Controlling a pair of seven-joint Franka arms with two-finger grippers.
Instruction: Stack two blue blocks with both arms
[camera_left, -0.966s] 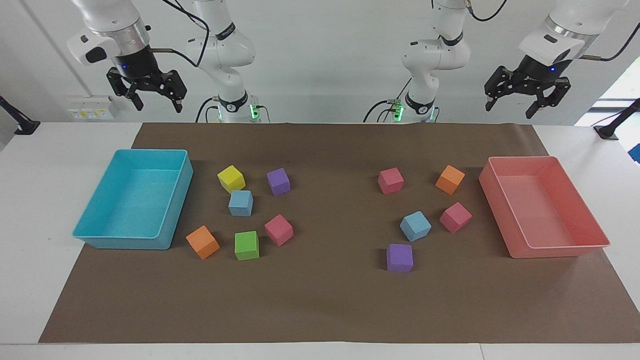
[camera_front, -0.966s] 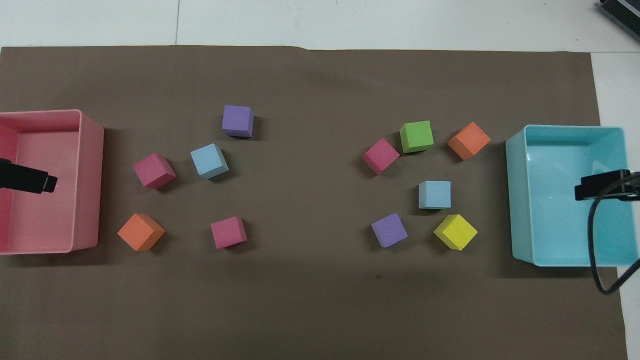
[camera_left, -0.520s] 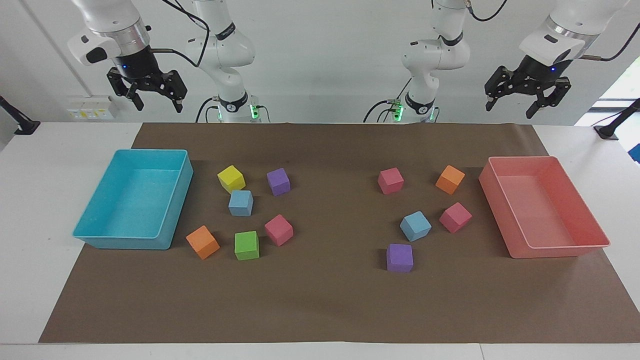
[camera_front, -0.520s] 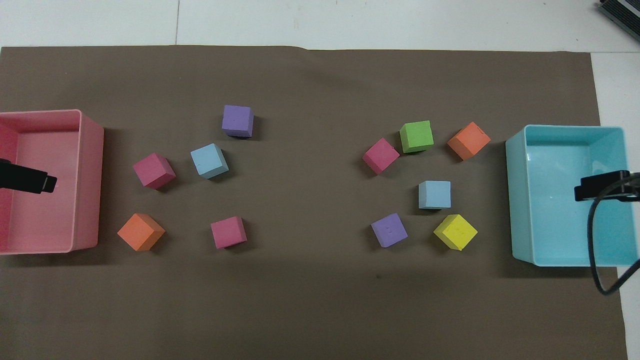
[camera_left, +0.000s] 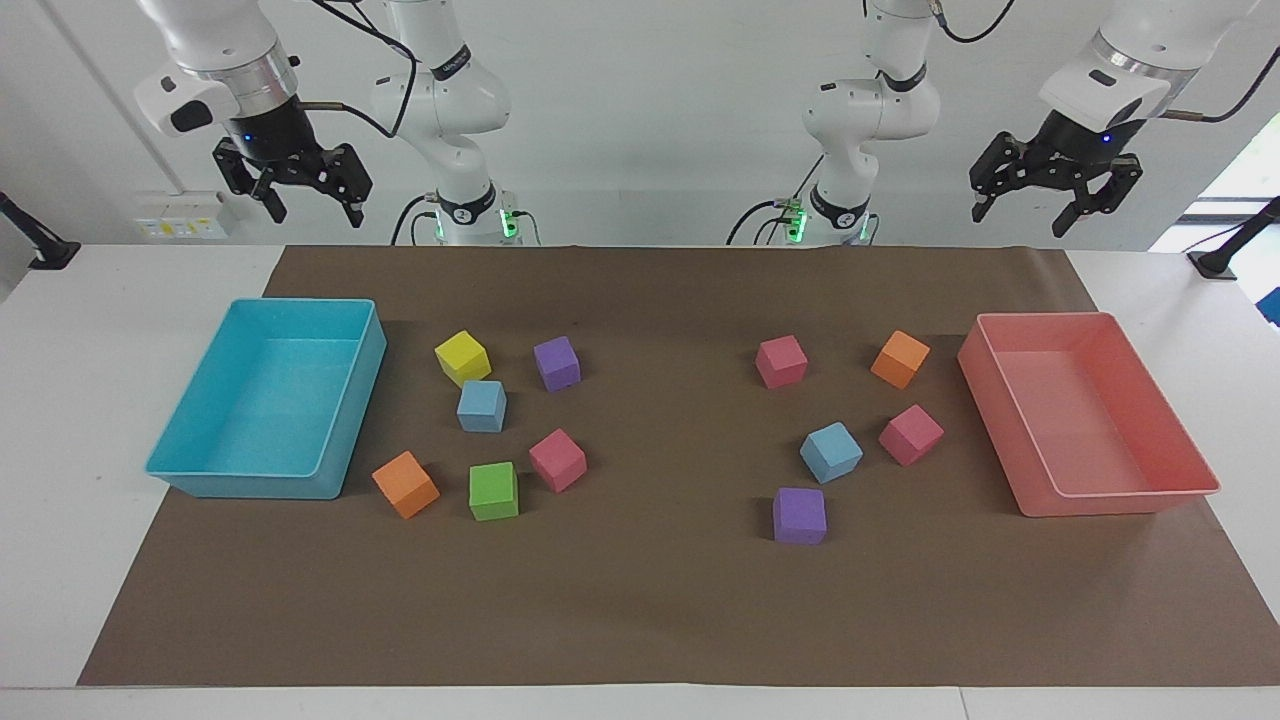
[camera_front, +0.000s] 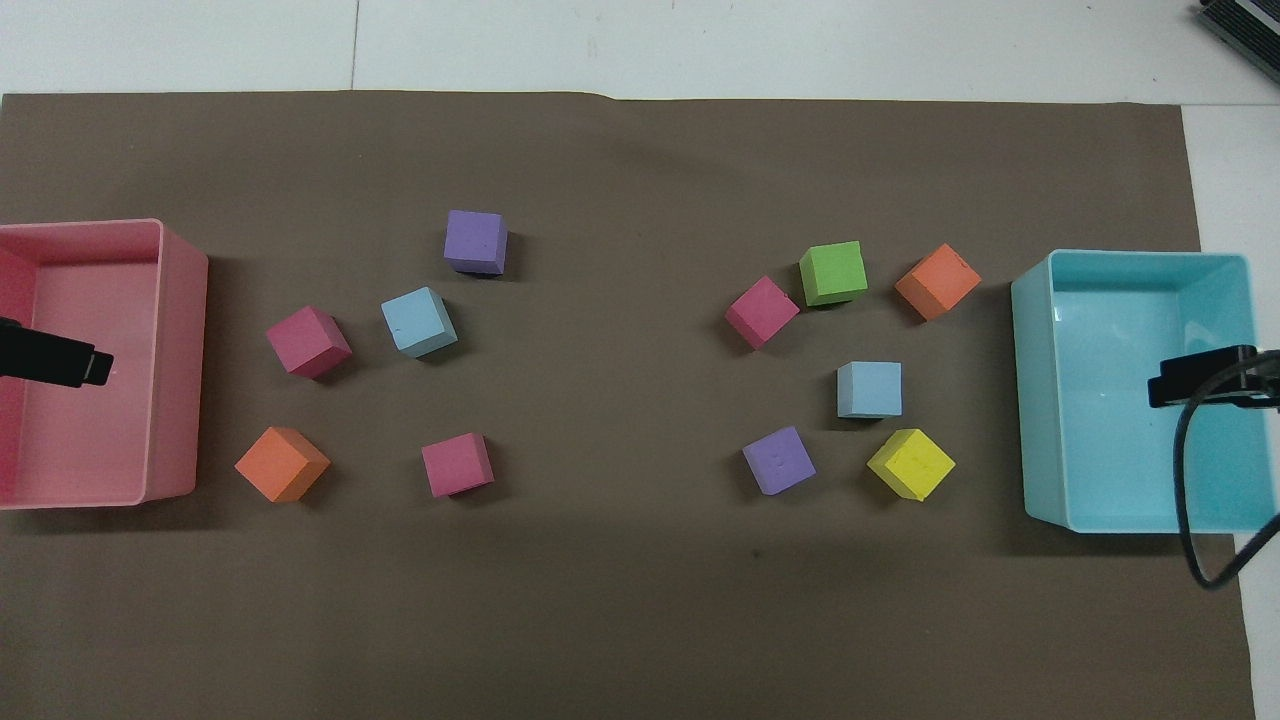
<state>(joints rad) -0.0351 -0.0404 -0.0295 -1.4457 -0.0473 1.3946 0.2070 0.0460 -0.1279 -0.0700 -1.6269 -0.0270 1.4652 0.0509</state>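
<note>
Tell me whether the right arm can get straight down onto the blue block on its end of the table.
Probably yes. The blue block sits alone on the brown paper with its top bare; the yellow block stands close by it, nearer to the robots. The right gripper hangs open and empty high over the turquoise bin.

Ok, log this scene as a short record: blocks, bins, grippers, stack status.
blue block one: on the brown mat, beside the yellow cube, toward the right arm's end
blue block two: beside a pink cube, toward the left arm's end
stack status: not started, blocks apart
turquoise bin: holds nothing
pink bin: holds nothing
left gripper: open, raised, holding nothing
right gripper: open, raised, holding nothing
</note>
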